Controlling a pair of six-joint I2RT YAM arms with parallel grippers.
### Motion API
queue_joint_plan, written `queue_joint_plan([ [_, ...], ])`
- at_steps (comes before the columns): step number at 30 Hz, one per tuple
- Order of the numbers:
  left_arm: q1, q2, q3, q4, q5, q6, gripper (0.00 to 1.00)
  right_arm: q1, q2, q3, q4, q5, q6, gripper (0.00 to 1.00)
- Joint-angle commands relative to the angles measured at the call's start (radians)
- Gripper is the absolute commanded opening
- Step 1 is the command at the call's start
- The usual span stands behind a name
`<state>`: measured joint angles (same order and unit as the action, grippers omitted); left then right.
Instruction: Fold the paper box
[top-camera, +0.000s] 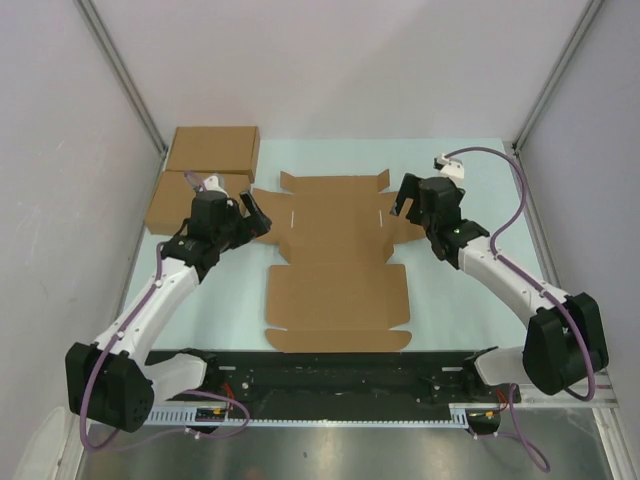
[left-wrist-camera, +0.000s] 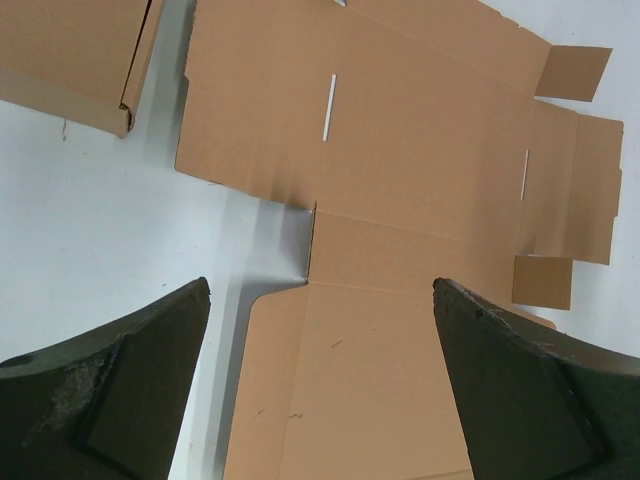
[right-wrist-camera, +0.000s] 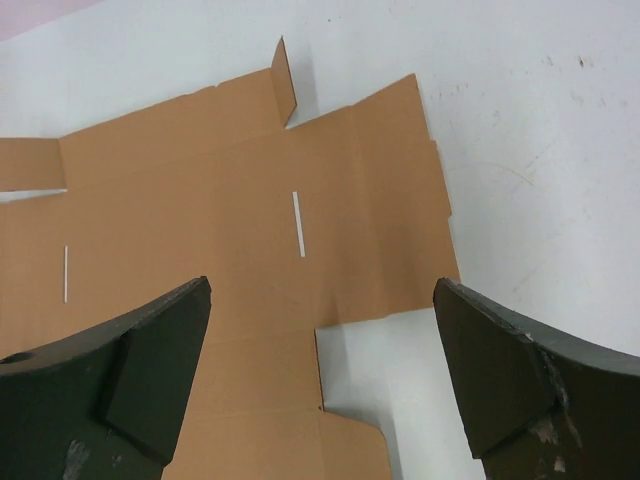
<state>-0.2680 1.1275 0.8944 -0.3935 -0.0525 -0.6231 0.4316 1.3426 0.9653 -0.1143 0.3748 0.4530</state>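
Pale counter, white walls around. We see the paper box lying flat, unfolded, at centre. Over its left wing hangs the left hand, over its right wing the right hand; both spread wide apart, gripping nothing. Two made-up boxes sit far left.

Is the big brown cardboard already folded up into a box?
No, the paper box lies spread out as a flat sheet on the table, its panels not folded up.
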Motion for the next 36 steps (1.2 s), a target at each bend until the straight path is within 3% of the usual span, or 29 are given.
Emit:
queue_joint_plan([
  [1, 0.004, -0.006, -0.05, 0.062, 0.026, -0.07, 0.99, -0.024, 0.036, 0.047, 0.103, -0.047, -0.007, 1.0],
  [7, -0.007, -0.054, -0.13, 0.174, 0.079, -0.102, 0.97, -0.121, 0.247, 0.174, 0.133, -0.157, 0.015, 0.99],
  [12, -0.031, -0.071, -0.117, 0.145, 0.056, -0.069, 0.95, -0.192, 0.407, 0.289, 0.189, -0.319, 0.036, 0.95],
  [27, -0.037, -0.067, -0.118, 0.128, 0.056, -0.03, 0.95, -0.191, 0.754, 0.605, 0.148, -0.401, -0.01, 0.9],
  [29, -0.037, -0.06, -0.115, 0.128, 0.027, -0.023, 0.94, -0.189, 0.811, 0.677, 0.088, -0.389, -0.03, 0.86],
  [33, -0.037, -0.046, -0.103, 0.107, 0.01, -0.02, 0.94, -0.194, 0.882, 0.765, 0.019, -0.375, -0.076, 0.61],
  [36, -0.037, -0.038, -0.104, 0.117, 0.006, -0.02, 0.94, -0.214, 0.908, 0.777, -0.002, -0.393, -0.063, 0.54],
])
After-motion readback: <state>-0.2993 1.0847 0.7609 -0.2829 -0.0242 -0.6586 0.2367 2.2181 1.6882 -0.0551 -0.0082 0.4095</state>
